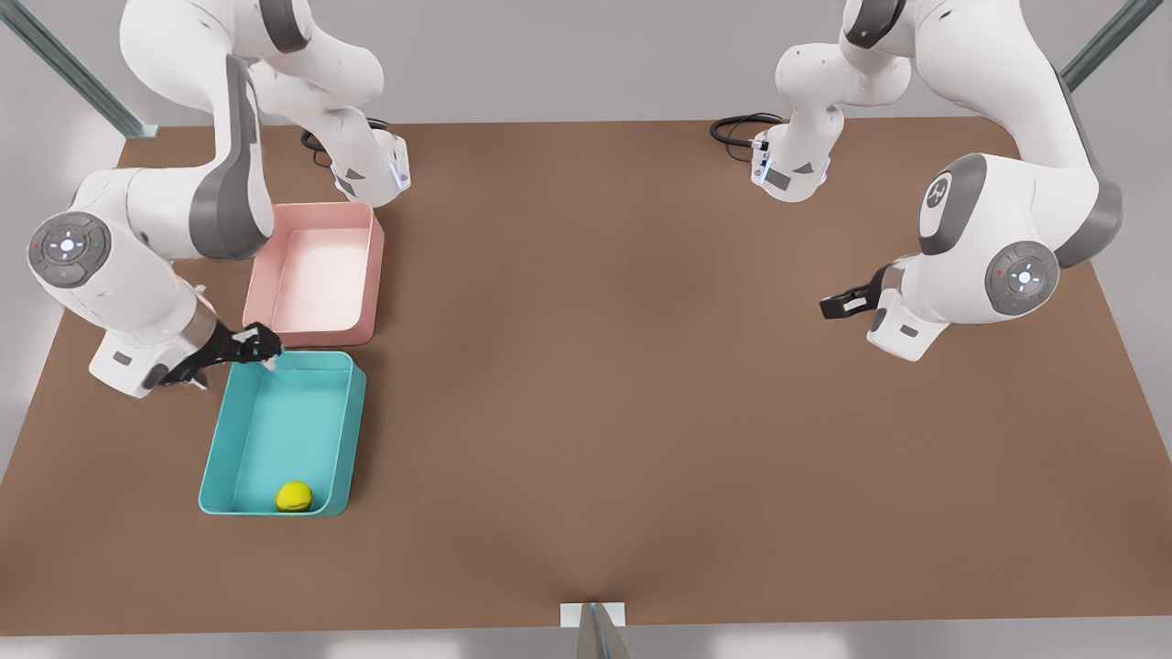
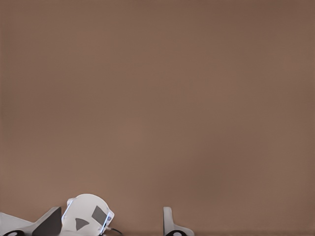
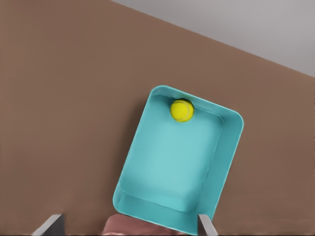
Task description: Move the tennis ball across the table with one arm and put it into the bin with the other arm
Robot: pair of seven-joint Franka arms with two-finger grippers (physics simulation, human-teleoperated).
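**Ball found at rest in teal bin; both grippers unloaded**

The tennis ball (image 1: pixel 295 496) is seen lying on the floor of the bin (image 1: pixel 216 430), touching or just beside the short wall farthest from the right gripper (image 1: pixel 252 348). That gripper is held above the opposite short end of the bin, near the pink tray (image 1: pixel 316 210). In the right wrist view its fingertips (image 3: pixel 49 223) are spread wide, with nothing between them, and the ball (image 3: pixel 182 110) is seen well apart from them, across the whole length of the bin (image 3: pixel 231 147).

The left gripper (image 1: pixel 838 305) is held over bare table (image 1: pixel 595 366), well apart from ball and bin, at the front view's right; this arm is judged to be waiting. Its fingers are spread wide: both fingertips are seen over the table (image 2: pixel 157 98).

Handling is judged as follows. The ball is expected to be light, slightly yielding and fuzzy, so a grip should hold well, but it is likely to roll if nudged. If retaken, it would best be taken across its widest part, from above; the adjacent wall is judged to obstruct one finger. The placing step is judged complete.
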